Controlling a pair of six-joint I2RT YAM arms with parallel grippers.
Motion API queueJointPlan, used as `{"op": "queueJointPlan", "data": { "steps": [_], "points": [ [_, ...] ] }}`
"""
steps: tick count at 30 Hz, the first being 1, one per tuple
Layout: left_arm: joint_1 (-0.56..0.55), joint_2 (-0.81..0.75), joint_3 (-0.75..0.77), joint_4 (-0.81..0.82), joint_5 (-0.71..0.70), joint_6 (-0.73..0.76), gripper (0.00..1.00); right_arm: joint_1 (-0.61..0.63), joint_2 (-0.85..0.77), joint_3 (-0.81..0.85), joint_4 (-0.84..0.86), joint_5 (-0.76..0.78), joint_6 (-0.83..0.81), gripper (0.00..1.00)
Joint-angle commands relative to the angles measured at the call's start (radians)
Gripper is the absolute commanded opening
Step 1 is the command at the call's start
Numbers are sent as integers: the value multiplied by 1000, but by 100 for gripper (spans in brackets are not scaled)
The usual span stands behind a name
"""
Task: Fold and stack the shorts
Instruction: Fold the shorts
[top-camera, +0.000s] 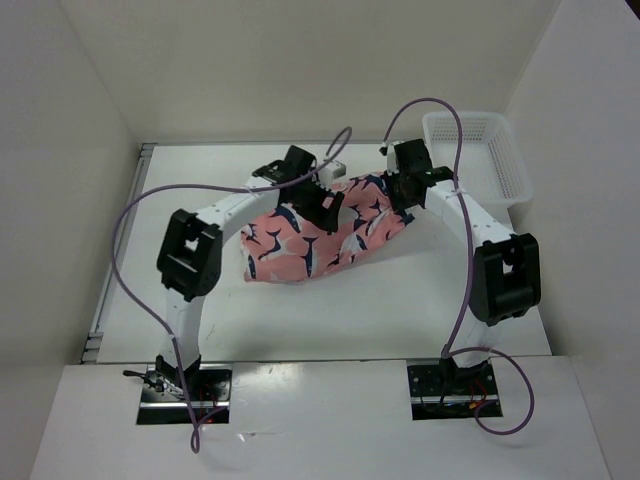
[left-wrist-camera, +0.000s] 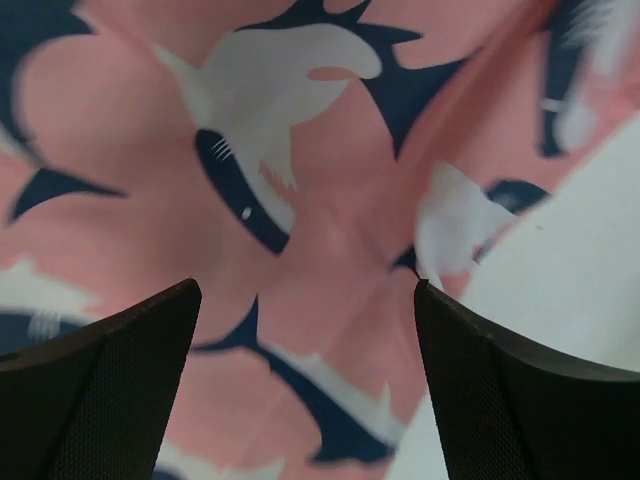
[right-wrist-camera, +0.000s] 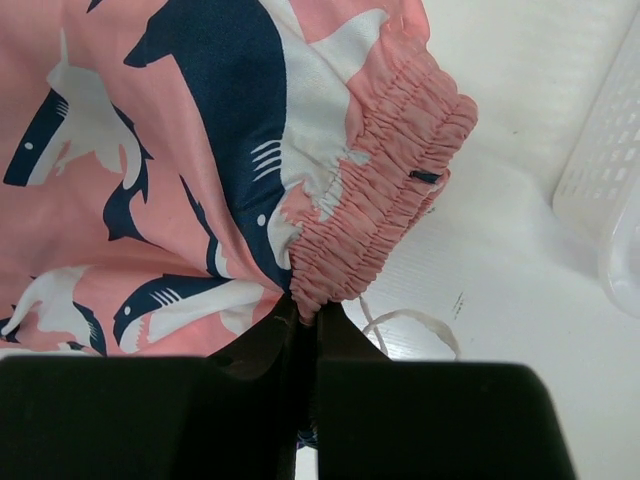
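Note:
The salmon-pink shorts (top-camera: 300, 240) with navy-and-white shark shapes lie crumpled on the white table between both arms. My left gripper (top-camera: 322, 200) hovers over their middle; in the left wrist view it (left-wrist-camera: 305, 310) is open, its two fingers spread wide over the fabric (left-wrist-camera: 280, 150), holding nothing. My right gripper (top-camera: 402, 190) is at the shorts' right end. In the right wrist view it (right-wrist-camera: 305, 305) is shut on the ruched elastic waistband (right-wrist-camera: 380, 190). A white drawstring (right-wrist-camera: 410, 322) trails beside it.
A white plastic mesh basket (top-camera: 480, 155) stands at the back right of the table; its rim (right-wrist-camera: 610, 170) shows close to the right gripper. White walls close in the table on the left, back and right.

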Motion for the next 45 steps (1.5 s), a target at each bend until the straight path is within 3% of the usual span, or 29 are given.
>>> {"op": "queueJointPlan", "data": {
  "steps": [1, 5, 9, 16, 23, 30, 35, 40, 41, 44, 45],
  "points": [
    [-27, 151, 98, -8, 2, 4, 94, -5, -57, 44, 10, 44, -18, 0],
    [-71, 277, 246, -48, -64, 4, 94, -5, -57, 53, 19, 55, -29, 0],
    [-71, 293, 261, -48, -15, 4, 94, -5, -66, 64, 39, 101, -29, 0],
    [-6, -11, 113, -43, -67, 4, 96, -5, -66, 94, 62, 153, -75, 0],
    [159, -137, -122, -74, -165, 4, 96, -5, -86, 125, 71, 187, -118, 0],
    [195, -38, -171, -83, -156, 4, 97, -5, -51, 217, 71, 267, -176, 0],
    [204, 76, -109, -83, -29, 4, 97, 70, -51, 185, 71, 322, -187, 0],
    [204, 177, -15, -83, 88, 4, 83, 199, 6, 172, 71, 334, -138, 0],
    [204, 199, -6, -83, 109, 4, 73, 215, 20, 197, 71, 325, -138, 0],
    [204, 210, -6, -51, 152, 4, 58, 287, 81, 244, 71, 325, -100, 0],
    [204, 210, -6, -51, 175, 4, 58, 302, 98, 261, 71, 325, -86, 0]
  ]
}}
